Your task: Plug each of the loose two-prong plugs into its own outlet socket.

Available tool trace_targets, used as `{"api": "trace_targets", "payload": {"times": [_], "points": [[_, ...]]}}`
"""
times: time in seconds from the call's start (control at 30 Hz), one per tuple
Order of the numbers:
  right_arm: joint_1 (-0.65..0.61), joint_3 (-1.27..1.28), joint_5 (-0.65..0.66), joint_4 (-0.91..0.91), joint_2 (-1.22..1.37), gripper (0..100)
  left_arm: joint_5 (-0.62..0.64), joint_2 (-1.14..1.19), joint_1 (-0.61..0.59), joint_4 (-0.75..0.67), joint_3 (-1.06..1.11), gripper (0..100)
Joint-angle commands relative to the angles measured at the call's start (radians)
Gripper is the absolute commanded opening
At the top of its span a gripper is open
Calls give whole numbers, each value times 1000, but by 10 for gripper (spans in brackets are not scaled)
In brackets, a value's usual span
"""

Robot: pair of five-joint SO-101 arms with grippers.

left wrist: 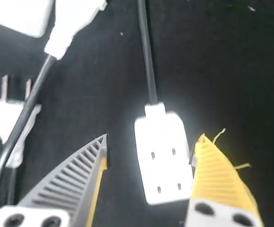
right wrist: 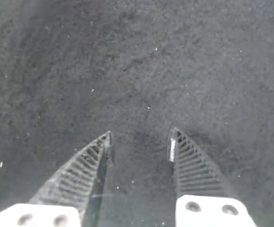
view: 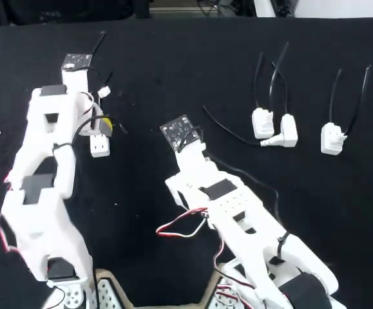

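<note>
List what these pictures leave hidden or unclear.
High view: socket partly hidden under the left arm.
Left wrist view: white block cut off by the edge; plug or socket unclear.
High view: rightmost white piece too small to show prongs or slots.

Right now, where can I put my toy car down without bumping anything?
The black cloth is bare between the outlet socket and the right arm, and on that arm's other side, nearer than the plugs. Around the plugs and cords it is crowded.

No readable text, labels or numbers anywhere.
</note>
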Motion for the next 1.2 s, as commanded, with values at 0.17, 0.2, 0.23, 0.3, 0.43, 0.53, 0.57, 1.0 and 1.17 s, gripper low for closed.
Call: {"api": "trace_targets", "payload": {"times": [0.17,0.2,0.23,0.3,0.43,0.53,0.57,1.0,1.17], "points": [[-15,-2,-9,-18,-38,177,126,117,35,55,-142,281],[-15,-2,-9,-18,-38,177,155,117,36,77,-148,263],[-15,-2,-11,-18,-38,177,189,118,41,100,-153,234],[-15,-2,-11,-18,-38,177,255,118,48,133,-137,156],[-15,-2,-11,-18,-38,177,334,115,51,227,-142,41],[-15,-2,-11,-18,-38,177,344,57,50,315,-145,34],[-15,-2,-11,-18,-38,177,344,28,47,330,-136,27],[-15,-2,-11,-18,-38,177,147,-606,51,-11,694,76],[-15,-2,-11,-21,-36,177,57,-736,51,-8,823,265]]}}
